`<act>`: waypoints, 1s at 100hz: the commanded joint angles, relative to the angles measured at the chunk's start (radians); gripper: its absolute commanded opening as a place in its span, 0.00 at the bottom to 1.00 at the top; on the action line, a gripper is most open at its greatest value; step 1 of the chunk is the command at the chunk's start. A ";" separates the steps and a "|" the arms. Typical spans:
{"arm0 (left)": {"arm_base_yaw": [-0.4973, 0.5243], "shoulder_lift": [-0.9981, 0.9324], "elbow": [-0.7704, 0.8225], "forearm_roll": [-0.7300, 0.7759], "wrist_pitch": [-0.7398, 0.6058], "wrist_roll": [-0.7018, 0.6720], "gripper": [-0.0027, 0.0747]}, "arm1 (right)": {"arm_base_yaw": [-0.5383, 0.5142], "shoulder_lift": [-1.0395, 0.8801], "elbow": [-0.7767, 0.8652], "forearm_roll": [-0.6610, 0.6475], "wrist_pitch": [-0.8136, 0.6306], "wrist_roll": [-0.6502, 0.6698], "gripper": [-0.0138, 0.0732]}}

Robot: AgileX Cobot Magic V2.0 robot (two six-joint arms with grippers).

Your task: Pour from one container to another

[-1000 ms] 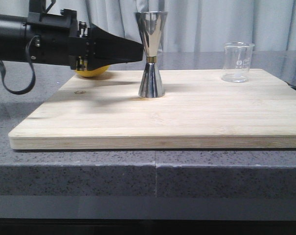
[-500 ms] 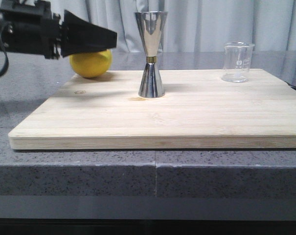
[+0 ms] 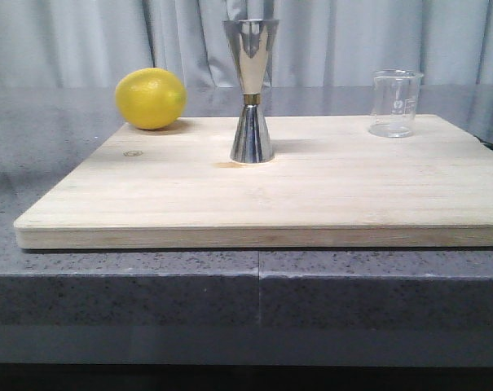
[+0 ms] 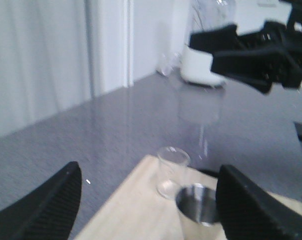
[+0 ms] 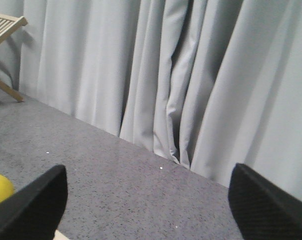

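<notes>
Fingers of the left gripper are spread wide in the left wrist view, two black textured pads with nothing between them. The right gripper is a little farther apart in the right wrist view and also holds nothing; it also shows as a blurred black shape in the left wrist view. Neither arm appears in the front view.

Grey speckled bench carries a pale wooden cutting board that fills most of its width. A grey curtain hangs behind. At the board's far left corner rests the yellow lemon. The steel jigger stands upright near the middle of the board's far half, gold band at its waist. The clear glass beaker stands upright at the far right edge of the board, well apart from the jigger; it looks empty.
</notes>
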 commanded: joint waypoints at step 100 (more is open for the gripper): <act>0.123 -0.510 -0.106 -0.607 1.104 0.423 0.67 | -0.005 -0.275 -0.200 0.055 0.644 -0.060 0.83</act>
